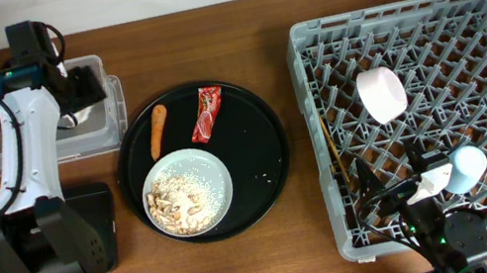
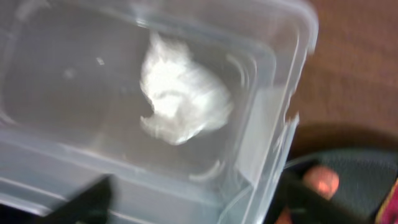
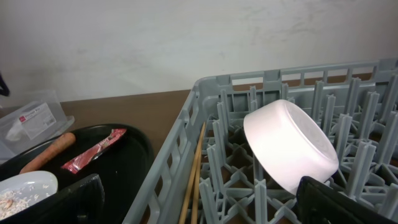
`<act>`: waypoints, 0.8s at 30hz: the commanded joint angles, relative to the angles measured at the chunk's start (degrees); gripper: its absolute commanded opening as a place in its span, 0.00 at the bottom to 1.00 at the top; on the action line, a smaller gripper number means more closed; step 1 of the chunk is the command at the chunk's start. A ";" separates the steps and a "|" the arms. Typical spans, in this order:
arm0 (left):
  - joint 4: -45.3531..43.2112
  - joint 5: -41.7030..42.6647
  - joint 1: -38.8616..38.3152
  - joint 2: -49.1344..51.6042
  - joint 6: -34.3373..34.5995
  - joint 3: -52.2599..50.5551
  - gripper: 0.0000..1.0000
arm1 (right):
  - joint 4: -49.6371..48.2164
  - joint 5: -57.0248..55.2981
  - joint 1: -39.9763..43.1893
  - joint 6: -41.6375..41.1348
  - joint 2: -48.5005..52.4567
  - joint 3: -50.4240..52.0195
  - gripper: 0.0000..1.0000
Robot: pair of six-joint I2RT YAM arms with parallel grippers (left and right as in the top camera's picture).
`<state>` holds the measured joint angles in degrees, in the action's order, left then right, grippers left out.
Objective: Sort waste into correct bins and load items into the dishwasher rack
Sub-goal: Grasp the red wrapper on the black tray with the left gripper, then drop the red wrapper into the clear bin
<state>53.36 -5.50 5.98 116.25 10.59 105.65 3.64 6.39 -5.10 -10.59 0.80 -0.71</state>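
The tissue (image 2: 183, 99) lies on the floor of the tub (image 2: 273, 74), straight below the left gripper (image 2: 199, 208). That gripper's fingers stand wide apart with nothing between them. To its right, just outside the tub's wall, the round tray (image 1: 267, 152) holds the rest of the waste. The carrot (image 1: 158, 131) is nearest the gripper, the wrapper (image 1: 207, 113) is a little further right, and the two lie apart. Closer to the arm's base, the plate (image 1: 214, 167) sits on the same tray with the rice scraps (image 1: 185, 202) heaped on it. The black tray (image 1: 98, 197) lies behind the left gripper, beside the arm's base and partly hidden under it.

The right gripper (image 3: 205, 202) hangs low over the near edge of the rack (image 3: 211, 87), fingers spread and empty. Just ahead of it and slightly right, the bowl (image 3: 289, 146) rests tipped on its side among the pegs. The chopsticks (image 3: 194, 174) lie together ahead and to its left, along the rack's left wall. The cup (image 1: 468, 167) lies in the rack just beside this arm's wrist, on its right. Beyond the rack's left wall the wrist camera also catches the wrapper, the carrot and the plate's rim on the round tray
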 commanded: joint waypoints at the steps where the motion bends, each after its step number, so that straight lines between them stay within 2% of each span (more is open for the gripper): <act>1: 6.64 5.90 -1.51 -4.26 0.04 2.69 0.99 | 0.15 0.50 0.31 -0.37 -0.44 0.39 0.98; 4: 9.90 14.99 -4.61 -7.28 0.00 2.80 0.99 | 0.15 0.50 0.31 -0.37 -0.44 0.39 0.98; 7: 9.75 13.64 -10.60 -6.78 -3.67 0.90 0.94 | 0.13 0.52 0.31 -0.37 -0.44 0.39 0.98; 9: 6.19 7.50 -16.52 -5.29 -4.04 -3.26 0.89 | 0.15 0.52 0.31 -0.37 -0.44 0.39 0.98; 13: -1.09 5.09 -22.77 1.33 -5.38 -8.52 0.89 | 0.13 0.50 0.31 -0.37 -0.44 0.39 0.98; 17: -4.04 5.70 -25.57 8.66 -5.35 -8.87 0.68 | 0.13 0.52 0.31 -0.37 -0.44 0.39 0.98; 19: -5.44 5.66 -26.53 11.50 -5.38 -8.87 0.64 | 0.13 0.52 0.31 -0.37 -0.44 0.39 0.98; 20: -5.97 5.64 -26.69 12.41 -5.60 -8.87 0.55 | 0.15 0.52 0.31 -0.37 -0.44 0.39 0.98; 23: -5.66 5.64 -26.53 12.74 -5.57 -8.70 0.05 | 0.13 0.52 0.31 -0.37 -0.44 0.39 0.98; 24: -4.20 5.68 -26.25 12.24 -5.53 -7.63 0.00 | 0.13 0.52 0.31 -0.37 -0.44 0.39 0.98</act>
<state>47.53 -0.86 -20.38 127.87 5.37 96.95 3.64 6.39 -5.10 -10.59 0.80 -0.71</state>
